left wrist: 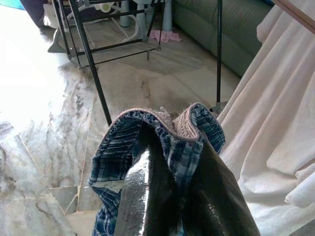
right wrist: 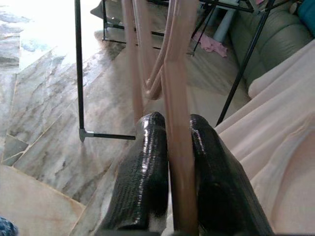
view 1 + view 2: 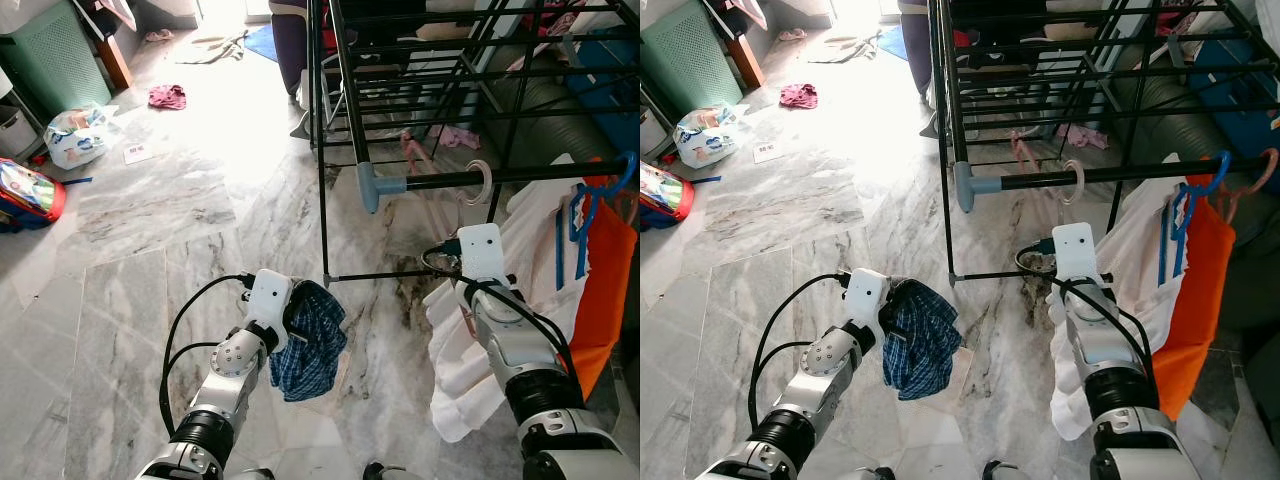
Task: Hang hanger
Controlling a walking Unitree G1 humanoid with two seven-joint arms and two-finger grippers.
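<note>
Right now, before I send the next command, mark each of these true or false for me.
1. The right gripper has its fingers closed on a pink hanger. True.
2. The left gripper is open and holds nothing. False: its fingers are shut on a blue plaid cloth.
3. The pink hanger's hook is over the drying rack's rail. True: the hook loops the black rail near its grey end cap.
4. An orange garment hangs on the robot's left side. False: it hangs on the right, on a blue hanger.
5. A white garment hangs beside the right arm. True.
6. The green basket stands under the rack. False: it stands far left, away from the rack.
</note>
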